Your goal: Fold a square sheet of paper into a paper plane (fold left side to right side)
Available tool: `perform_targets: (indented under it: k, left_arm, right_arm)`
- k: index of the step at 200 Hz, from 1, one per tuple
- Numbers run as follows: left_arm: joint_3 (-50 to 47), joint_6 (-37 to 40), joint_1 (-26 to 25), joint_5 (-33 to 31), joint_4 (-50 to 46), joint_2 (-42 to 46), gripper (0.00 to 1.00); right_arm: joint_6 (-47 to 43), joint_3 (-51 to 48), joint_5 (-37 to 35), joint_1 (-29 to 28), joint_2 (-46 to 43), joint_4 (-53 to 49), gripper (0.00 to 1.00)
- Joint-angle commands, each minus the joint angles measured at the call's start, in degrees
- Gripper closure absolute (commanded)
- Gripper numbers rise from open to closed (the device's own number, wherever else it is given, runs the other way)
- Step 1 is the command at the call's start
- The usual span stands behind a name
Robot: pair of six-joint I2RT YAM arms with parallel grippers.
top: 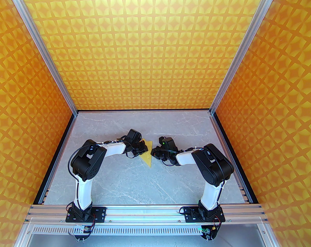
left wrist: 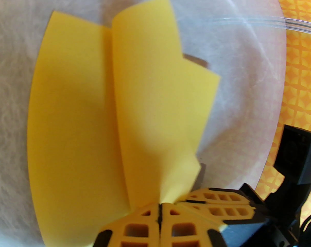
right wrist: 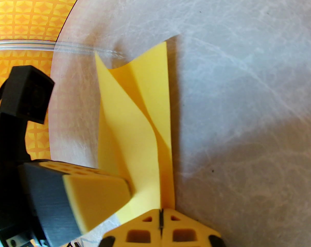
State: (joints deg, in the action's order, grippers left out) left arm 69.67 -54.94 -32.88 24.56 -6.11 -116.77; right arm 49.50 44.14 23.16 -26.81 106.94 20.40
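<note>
Plain yellow paper plane (top: 148,158), grey marbled table (top: 145,186), orange star-patterned walls (top: 150,47)

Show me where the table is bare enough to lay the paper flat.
Bare table lies between the left arm base and right arm base, and along the far strip under the back wall. The middle is crowded: left gripper and right gripper, both shut on the yellow paper, meet there.

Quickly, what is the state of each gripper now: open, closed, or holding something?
Left gripper: closed, pinching a lifted flap of the yellow paper.
Right gripper: closed, pinching the edge of the same paper.
</note>
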Motion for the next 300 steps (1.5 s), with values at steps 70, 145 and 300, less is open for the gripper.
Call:
perform_targets:
  k: [70, 145, 300]
  left_arm:
    - [2.0, 2.5, 0.0, -1.1, -5.0, -1.8, 0.96]
    - [1.6, 2.6, -0.1, -1.1, -4.4, -1.9, 0.96]
    - [1.3, 2.8, -0.1, -1.1, -4.5, -2.0, 0.96]
  right_arm:
    - [-1.2, -0.3, -2.1, -0.2, 0.2, -4.0, 0.86]
    - [-2.1, -2.2, -1.1, -1.2, -9.5, -8.8, 0.89]
    - [-0.9, 0.8, 5.4, -4.8, -2.1, -14.3, 1.00]
